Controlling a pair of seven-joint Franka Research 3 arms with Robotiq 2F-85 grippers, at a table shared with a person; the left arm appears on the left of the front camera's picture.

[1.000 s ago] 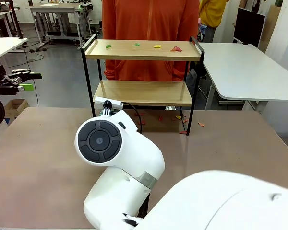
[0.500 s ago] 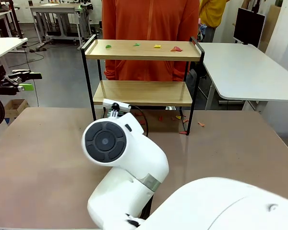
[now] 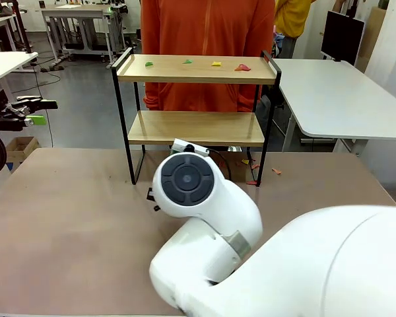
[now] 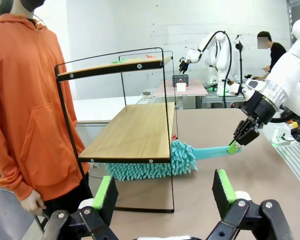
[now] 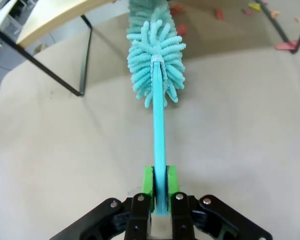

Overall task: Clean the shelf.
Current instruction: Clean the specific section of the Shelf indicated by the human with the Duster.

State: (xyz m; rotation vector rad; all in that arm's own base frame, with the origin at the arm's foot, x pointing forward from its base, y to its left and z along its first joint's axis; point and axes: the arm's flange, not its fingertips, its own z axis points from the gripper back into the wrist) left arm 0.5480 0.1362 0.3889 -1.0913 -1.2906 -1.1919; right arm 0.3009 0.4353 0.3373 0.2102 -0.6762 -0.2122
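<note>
Duster (image 5: 156,80), teal, between right fingers (image 5: 148,181), head under shelf (image 4: 135,127)

Turquoise duster (image 5: 155,65), pale wood black-framed shelf (image 3: 195,127), orange hoodie (image 3: 204,26), brown table (image 3: 66,218)

Front view faces shelf (image 3: 178,71) head-on; left wrist end-on; right wrist near, downward.

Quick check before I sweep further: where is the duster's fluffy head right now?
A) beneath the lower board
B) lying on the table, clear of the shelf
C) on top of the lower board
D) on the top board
A: in the left wrist view the duster has its fluffy head beneath the lower board of the shelf, with the right gripper holding its handle, jaws shut.
</note>
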